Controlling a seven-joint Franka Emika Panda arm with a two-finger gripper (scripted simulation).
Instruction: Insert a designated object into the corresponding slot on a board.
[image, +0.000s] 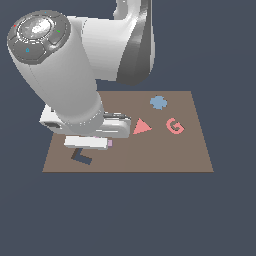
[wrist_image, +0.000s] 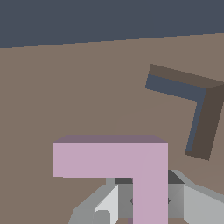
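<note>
At the exterior view's left we see the large white Franka arm (image: 65, 75) reaching down over the near-left part of the large flat matte brown rectangular board (image: 165, 155), its gripper (image: 92, 142) low above the surface. The small pale lilac-pink L-shaped flat block (wrist_image: 131, 168) sits between the grey fingers (wrist_image: 109, 203), which we read as pinching one leg of it; in the exterior view only a pink end (image: 109, 143) peeks out beside the gripper. Just beneath it on the board lies the dark grey L-shaped recess (image: 80, 157), which the wrist view (wrist_image: 192, 105) shows apart from the block and unfilled. Further right rest a salmon flat triangle (image: 142, 126), a blue rounded scalloped piece (image: 158, 102) and a salmon letter G (image: 174, 126)
</note>
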